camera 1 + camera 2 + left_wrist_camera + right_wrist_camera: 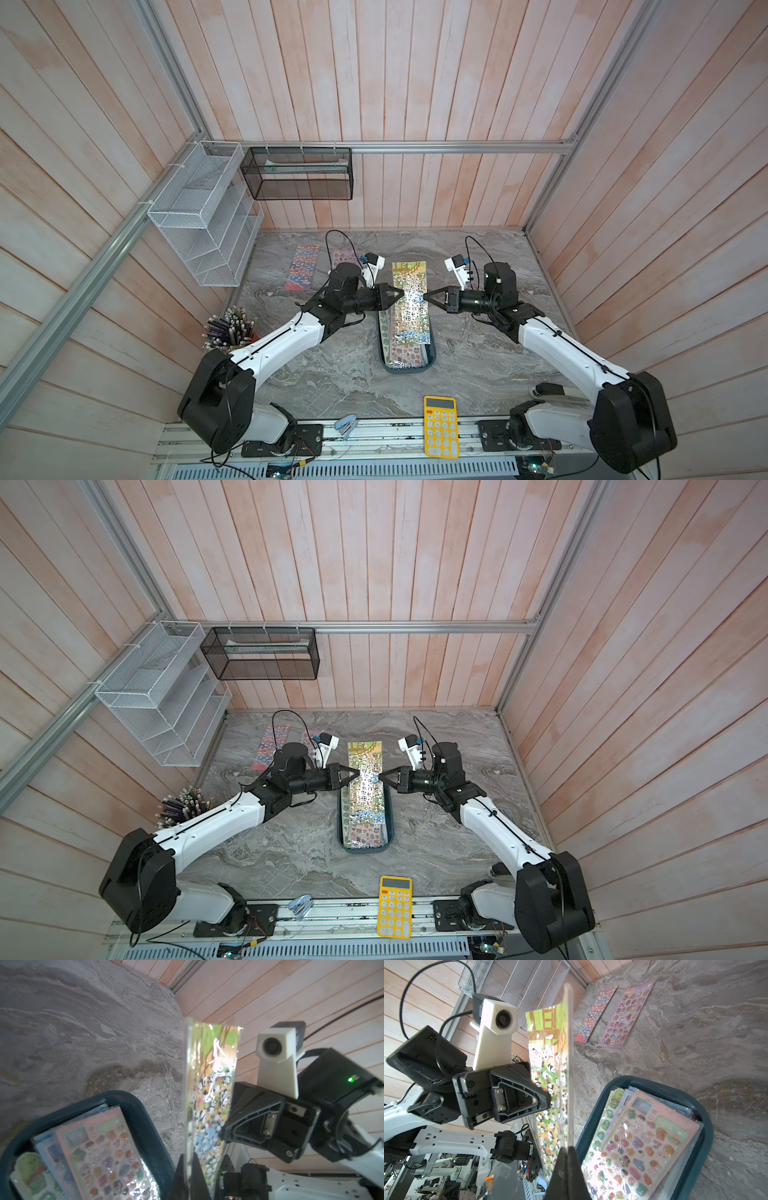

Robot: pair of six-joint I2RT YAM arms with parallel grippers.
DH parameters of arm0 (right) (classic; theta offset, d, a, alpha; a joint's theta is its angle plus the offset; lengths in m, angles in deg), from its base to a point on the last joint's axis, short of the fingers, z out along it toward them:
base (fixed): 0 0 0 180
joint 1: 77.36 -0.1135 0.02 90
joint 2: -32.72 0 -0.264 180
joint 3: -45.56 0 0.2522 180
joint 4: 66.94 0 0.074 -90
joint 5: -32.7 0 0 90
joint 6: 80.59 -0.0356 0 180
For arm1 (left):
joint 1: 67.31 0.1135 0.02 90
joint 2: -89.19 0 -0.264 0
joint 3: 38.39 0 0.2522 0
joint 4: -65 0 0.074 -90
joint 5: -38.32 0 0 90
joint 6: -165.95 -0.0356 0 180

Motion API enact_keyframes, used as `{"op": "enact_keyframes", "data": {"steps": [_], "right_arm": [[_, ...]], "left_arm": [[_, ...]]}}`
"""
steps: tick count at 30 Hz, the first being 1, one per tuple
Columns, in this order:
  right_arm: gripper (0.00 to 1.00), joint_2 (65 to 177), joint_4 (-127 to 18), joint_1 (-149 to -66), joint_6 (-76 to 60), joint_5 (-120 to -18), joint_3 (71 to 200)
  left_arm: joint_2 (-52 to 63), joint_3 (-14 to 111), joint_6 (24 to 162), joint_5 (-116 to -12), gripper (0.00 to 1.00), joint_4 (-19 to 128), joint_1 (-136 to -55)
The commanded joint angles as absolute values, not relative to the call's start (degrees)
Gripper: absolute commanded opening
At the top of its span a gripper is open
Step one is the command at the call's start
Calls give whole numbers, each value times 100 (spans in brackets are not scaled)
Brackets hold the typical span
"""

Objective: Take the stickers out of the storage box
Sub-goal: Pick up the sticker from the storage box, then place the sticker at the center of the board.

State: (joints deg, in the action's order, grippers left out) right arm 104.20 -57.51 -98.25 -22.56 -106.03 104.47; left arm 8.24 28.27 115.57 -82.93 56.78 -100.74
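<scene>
The stickers are looking light and thin. They are glossy, film-wrapped sheets, likely to be sliding on one another and flopping along their length. I am judging that a single sheet is best taken by a long edge at about mid-length, with a pinch on each side to stop it sagging or folding. The puffy figures are probably standing up to a light squeeze, but a crease would be spoiling the sheet, so the bare margin is looking like the safer place for the tips.

Most are lying stacked in the box, which is sitting mid-table with its long axis running near to far. A pink sheet is topping the pile, with blue and green ones peeking out beneath it. Two more are lying flat on the table at far left, well apart from the box: a red-blue sheet and, near it, a lilac sheet.

The panda sheet is hanging in the air above the far half of the box, face up and roughly level, its far end reaching past the box. It is showing tiny black-and-white pandas on green, yellow and blue ground, with glare flaring at its middle. The left gripper is clamping its left long edge and the right gripper its right one — both closed onto the sheet, tips facing each other.
</scene>
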Motion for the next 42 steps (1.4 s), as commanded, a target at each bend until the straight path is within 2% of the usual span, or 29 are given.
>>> {"op": "enact_keyframes", "data": {"steps": [1,2,4,6,7,9,14,22,30,42], "right_arm": [[3,10462,-5607,-9802,-2198,-10517,10636],[7,10453,-5514,-9802,-2136,-10434,10664],[26,10428,-5322,-9802,-2005,-10257,10734],[52,10379,-5148,-9802,-1857,-10106,10804],[59,10353,-5045,-9802,-1793,-10019,10842],[70,10280,-4842,-9797,-1624,-9765,10893],[87,10048,-4519,-9801,-1315,-9141,10835],[84,9682,-4418,-9797,-1078,-8700,10462],[84,9694,-4331,-9797,-918,-8481,10304],[83,9924,-4640,-9802,-1036,-8551,10065]], "left_arm": [[709,3065,11522,-8278,0,5771,-10013],[669,3111,11537,-8287,0,5749,-9964],[557,3222,11529,-8347,0,5709,-9836],[411,3442,11438,-8392,0,5550,-9676],[333,3569,11376,-8427,0,5455,-9600],[108,3941,11273,-8409,0,5140,-9425],[-588,4835,11476,-8170,0,4417,-8986],[-1732,5569,12469,-8200,0,4521,-8346],[-3018,6955,12075,-8303,0,3999,-8325],[-4873,9456,10652,-7390,0,1857,-8322]]}}
